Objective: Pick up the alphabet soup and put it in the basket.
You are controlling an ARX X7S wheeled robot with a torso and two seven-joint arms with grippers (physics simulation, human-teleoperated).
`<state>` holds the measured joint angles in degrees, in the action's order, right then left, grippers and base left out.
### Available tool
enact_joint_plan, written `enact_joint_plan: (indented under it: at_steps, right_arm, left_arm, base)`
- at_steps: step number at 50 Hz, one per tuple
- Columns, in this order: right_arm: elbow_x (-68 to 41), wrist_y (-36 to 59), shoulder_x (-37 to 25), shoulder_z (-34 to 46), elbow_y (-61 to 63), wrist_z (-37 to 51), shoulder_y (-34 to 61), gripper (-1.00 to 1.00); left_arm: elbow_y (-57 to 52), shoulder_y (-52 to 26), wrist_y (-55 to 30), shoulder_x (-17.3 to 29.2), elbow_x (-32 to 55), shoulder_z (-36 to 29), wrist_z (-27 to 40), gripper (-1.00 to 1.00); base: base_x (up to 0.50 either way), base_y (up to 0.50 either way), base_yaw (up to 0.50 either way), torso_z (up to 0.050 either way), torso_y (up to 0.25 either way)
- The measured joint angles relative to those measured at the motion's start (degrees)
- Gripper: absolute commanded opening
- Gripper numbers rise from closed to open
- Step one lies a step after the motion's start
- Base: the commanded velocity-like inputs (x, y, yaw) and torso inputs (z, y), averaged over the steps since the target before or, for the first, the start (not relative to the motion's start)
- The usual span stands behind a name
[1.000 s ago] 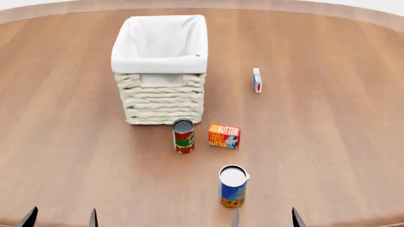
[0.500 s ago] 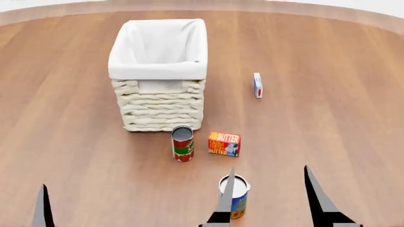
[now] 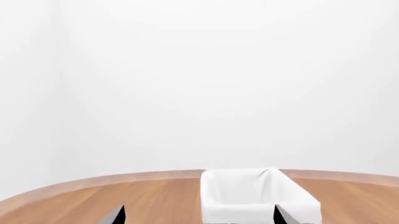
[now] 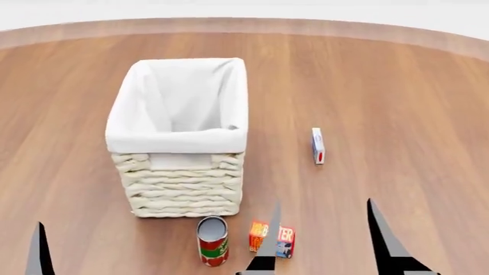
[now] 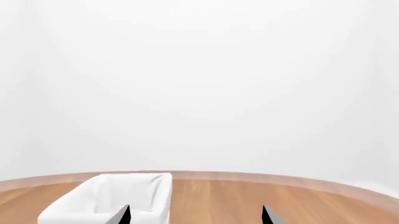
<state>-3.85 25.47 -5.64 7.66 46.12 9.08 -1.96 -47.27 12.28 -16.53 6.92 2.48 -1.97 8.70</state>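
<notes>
The alphabet soup is out of view in every frame. The basket [image 4: 182,172], cream wicker with a white liner, stands on the wooden table at centre-left; its white rim also shows in the left wrist view [image 3: 255,196] and the right wrist view [image 5: 112,193]. My right gripper [image 4: 327,246] is open and empty at the bottom right of the head view, its jaws wide apart [image 5: 196,217]. My left gripper [image 3: 199,217] is open and empty; only one fingertip [image 4: 38,252] shows at the bottom left of the head view.
A red-and-green can with a dark grey top [image 4: 212,240] stands just in front of the basket. A butter box [image 4: 284,240] sits to its right, partly behind my right gripper's finger. A small white box [image 4: 318,145] stands right of the basket.
In the head view everything has slid down the frame: the basket sits lower and nearer, and the blue soup can has dropped out past the bottom edge. The right fingers stay raised.
</notes>
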Motion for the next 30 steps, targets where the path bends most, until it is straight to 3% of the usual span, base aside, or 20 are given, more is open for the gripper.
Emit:
enact_joint_plan:
  at_steps: [20, 25, 30]
  right_arm:
    - [-1.1, -0.3, -1.3, 1.1, -0.2, 1.9, 0.0, 1.0]
    - [-1.5, -1.2, -1.5, 1.1, -0.4, 2.2, -0.1, 1.0]
    - [-1.9, -1.3, -1.8, 1.2, -0.6, 2.6, -0.2, 1.0]
  left_arm:
    - [0.2, 0.1, -0.1, 1.2, 0.7, -0.9, 1.7, 1.0]
    - [0.4, 0.0, -0.1, 1.5, 0.8, -1.1, 2.1, 1.0]
    - [0.5, 0.0, -0.1, 1.7, 0.9, -1.5, 2.4, 1.0]
  base:
    - [0.5, 0.0, 0.0, 0.0, 0.001]
    - [0.0, 0.05, 0.0, 0.0, 0.0]
    - [0.0, 0.5, 0.0, 0.0, 0.0]
